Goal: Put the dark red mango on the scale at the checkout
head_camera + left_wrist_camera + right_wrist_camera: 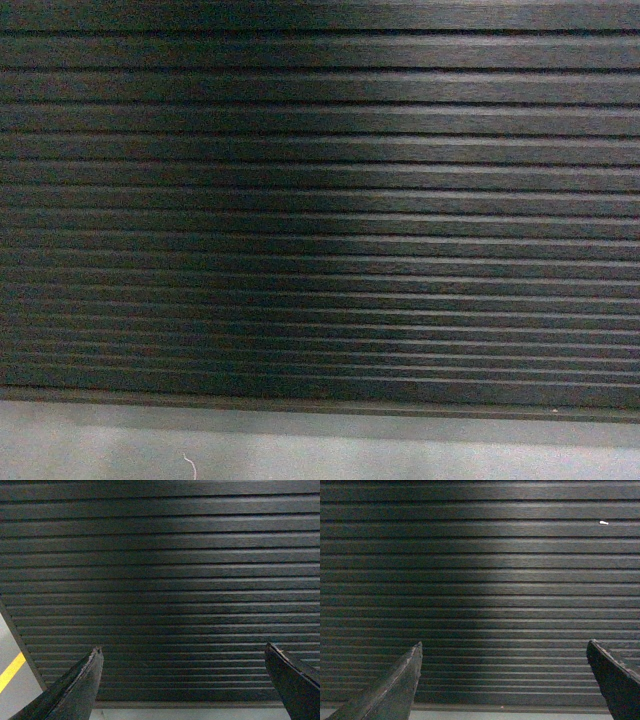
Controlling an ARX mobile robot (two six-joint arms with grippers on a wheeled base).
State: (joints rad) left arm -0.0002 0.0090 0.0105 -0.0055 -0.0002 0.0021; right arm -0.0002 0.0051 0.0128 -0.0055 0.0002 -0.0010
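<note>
Both pairs of dark fingers stood nearest, jutting up from the bottom corners of each wrist view. On the left gripper [182, 680] the fingers [75, 690] were spread wide with nothing between them, and on the right gripper [502, 680] the fingers [392, 690] stood just as wide and just as bare.

Beyond them ran a dark ribbed wall [320, 200] of level slats, filling nearly every view. At its foot lay a strip of pale grey floor [100, 450], with a small white thread [190, 465] on it in the head view. Off to the left, the left wrist view caught a yellow line [11, 671] painted on the floor. A small white fleck [603, 523] sat on one slat in the right wrist view.

Neither the mango nor the scale showed anywhere, nor any checkout tabletop. So which way the mango lay from the fingers, how its long axis ran, and which arm was nearer could not be told from where I stood; nor could its colour or shape be judged. Whether it already rested on the scale somewhere out of sight, or waited elsewhere, these views could not settle. Neither gripper carried it; that much was plain.
</note>
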